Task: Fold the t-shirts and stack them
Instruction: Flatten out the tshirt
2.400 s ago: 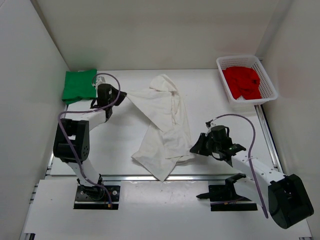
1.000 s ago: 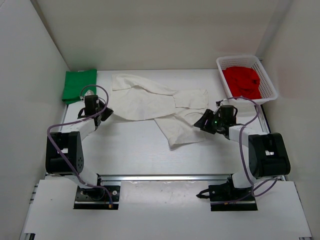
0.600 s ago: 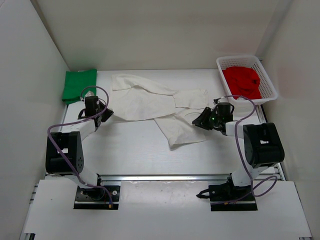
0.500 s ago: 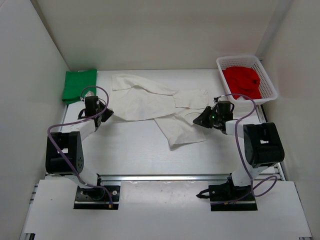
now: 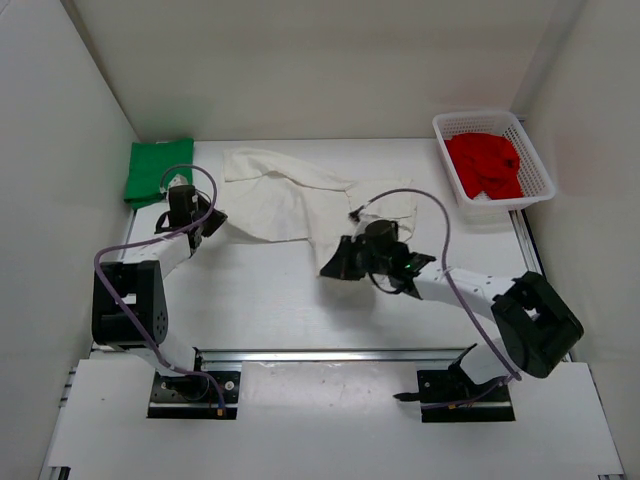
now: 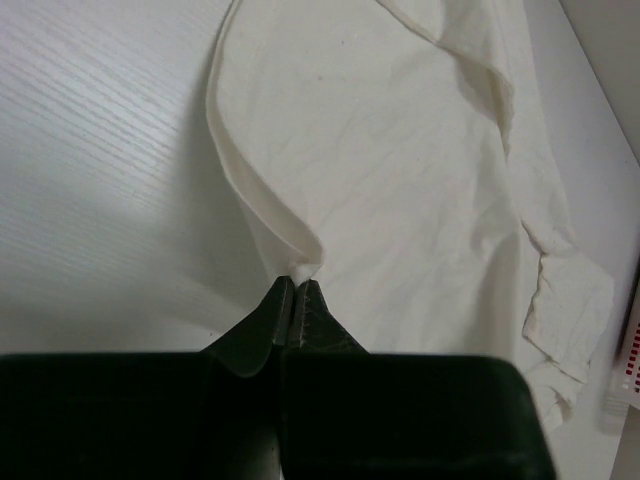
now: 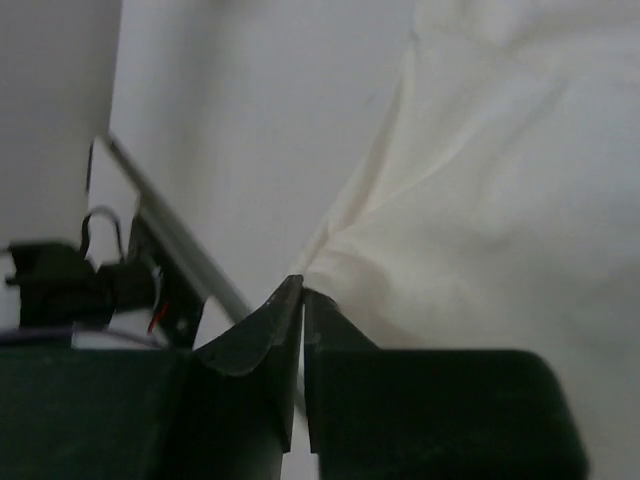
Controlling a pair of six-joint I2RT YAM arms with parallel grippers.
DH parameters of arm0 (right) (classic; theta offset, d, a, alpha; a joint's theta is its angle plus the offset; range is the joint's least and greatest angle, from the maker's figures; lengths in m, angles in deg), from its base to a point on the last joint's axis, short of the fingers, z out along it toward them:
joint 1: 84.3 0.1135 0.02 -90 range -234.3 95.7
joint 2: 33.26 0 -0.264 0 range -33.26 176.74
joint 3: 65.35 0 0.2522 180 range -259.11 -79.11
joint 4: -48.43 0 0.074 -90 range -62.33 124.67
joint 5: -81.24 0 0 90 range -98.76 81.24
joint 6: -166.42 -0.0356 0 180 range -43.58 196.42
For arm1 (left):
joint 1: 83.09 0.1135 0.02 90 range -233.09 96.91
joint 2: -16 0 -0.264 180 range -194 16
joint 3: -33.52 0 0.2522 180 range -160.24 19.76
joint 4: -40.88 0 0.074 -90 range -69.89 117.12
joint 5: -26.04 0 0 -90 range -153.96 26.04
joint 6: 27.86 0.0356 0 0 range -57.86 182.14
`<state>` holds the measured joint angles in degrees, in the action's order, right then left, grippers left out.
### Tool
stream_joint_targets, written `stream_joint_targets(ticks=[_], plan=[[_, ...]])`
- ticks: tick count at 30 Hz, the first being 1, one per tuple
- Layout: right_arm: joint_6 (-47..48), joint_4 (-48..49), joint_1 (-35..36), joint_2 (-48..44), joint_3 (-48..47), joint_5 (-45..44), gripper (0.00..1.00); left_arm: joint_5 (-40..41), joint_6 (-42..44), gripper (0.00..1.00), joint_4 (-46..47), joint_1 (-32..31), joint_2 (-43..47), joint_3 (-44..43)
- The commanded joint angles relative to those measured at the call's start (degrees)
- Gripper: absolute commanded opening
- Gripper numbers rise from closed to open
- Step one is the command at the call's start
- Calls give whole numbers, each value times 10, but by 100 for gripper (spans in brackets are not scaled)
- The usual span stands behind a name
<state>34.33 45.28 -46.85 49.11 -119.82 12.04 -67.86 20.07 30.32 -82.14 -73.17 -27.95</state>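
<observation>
Off-white t-shirt (image 5: 285,195) pinched at two edges, middle of the tabletop (image 5: 250,300).
Left gripper (image 6: 293,292) is clamped on its hem fold near the tabletop's left edge; right gripper (image 7: 300,292) is clamped on a cloth edge nearer the front edge. The shirt lies rumpled across the middle between them. Light, limp and likely to bunch, it seems best held at corners and hems.

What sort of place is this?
Likely a robotics lab cell: white panels box in the table, an aluminium rail edges it, and the off-white t-shirt and basket look like props.
</observation>
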Motion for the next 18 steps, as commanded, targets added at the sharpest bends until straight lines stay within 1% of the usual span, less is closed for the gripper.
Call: stream_joint_targets(ticks=[1,2,5,6,7,9,10,11,12,13,14,15,16,17,18], plan=[[-65,24,104,29,-26,-7,6,-8,0,0,3,-2,-8,-28],[-84,34,126,51,-35,19,15,-8,2,0,-3,-2,-17,-33],[-119,70,132,95,-56,114,30,-2,15,0,-14,5,-20,-40],[-114,70,127,90,-54,120,33,-1,21,0,-19,10,-22,-48],[-94,49,122,88,-56,119,36,-7,21,0,-20,13,-26,-49],[-54,10,105,47,-51,96,39,-8,22,0,-19,22,-24,-45],[-32,-15,87,36,-40,80,39,-9,22,0,-15,26,-24,-43],[-14,-32,66,9,-34,59,36,-11,21,0,-13,27,-26,-43],[3,-43,37,-17,-25,44,30,-11,22,0,-14,27,-29,-43],[12,-52,23,-27,-18,34,28,-9,21,0,-14,27,-25,-40],[27,-68,-9,-45,-8,2,25,-12,22,0,-15,27,-30,-44],[52,-89,-37,-56,4,-28,16,-12,21,0,-14,28,-29,-43],[58,-96,-55,-61,8,-43,10,-11,23,0,-18,27,-27,-42],[64,-103,-89,-66,25,-63,5,-12,25,0,-15,28,-28,-43],[67,-103,-120,-72,44,-93,6,-9,24,0,-14,28,-24,-38]])
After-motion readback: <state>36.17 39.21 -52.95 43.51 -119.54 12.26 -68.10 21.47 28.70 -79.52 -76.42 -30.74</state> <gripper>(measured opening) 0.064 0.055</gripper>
